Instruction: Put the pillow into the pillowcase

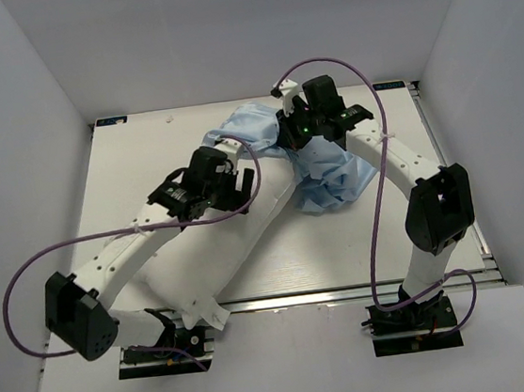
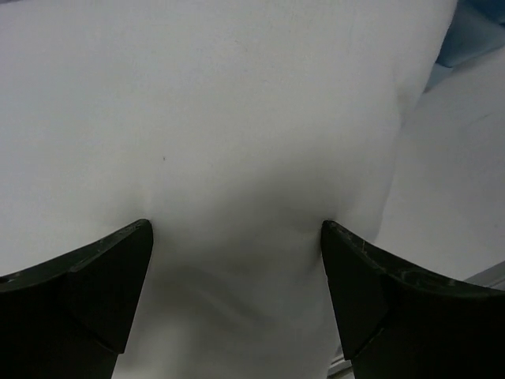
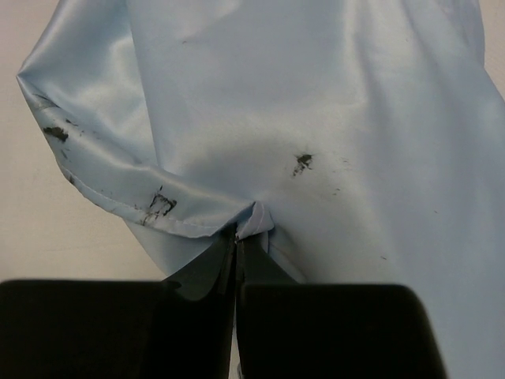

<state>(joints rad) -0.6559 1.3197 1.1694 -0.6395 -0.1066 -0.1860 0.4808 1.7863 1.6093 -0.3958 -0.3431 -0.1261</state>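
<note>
The white pillow point(image 1: 212, 258) lies slantwise across the table, from the near left up toward the middle. Its far end meets the crumpled light blue pillowcase point(image 1: 335, 173). My left gripper point(image 1: 233, 194) hovers low over the pillow's far half. In the left wrist view it point(image 2: 235, 229) stands open, its black fingers point(image 2: 102, 284) wide apart over the pillow point(image 2: 237, 118), with nothing between them. My right gripper point(image 1: 294, 128) is at the pillowcase's far left part. In the right wrist view it point(image 3: 239, 230) is shut on a fold of the pillowcase point(image 3: 316, 118) hem.
The white table point(image 1: 145, 162) is boxed in by white walls on three sides. A metal rail point(image 1: 349, 292) runs along the near edge. Purple cables point(image 1: 375, 192) loop off both arms. A strip of pillowcase point(image 2: 473, 31) shows beside the pillow's end.
</note>
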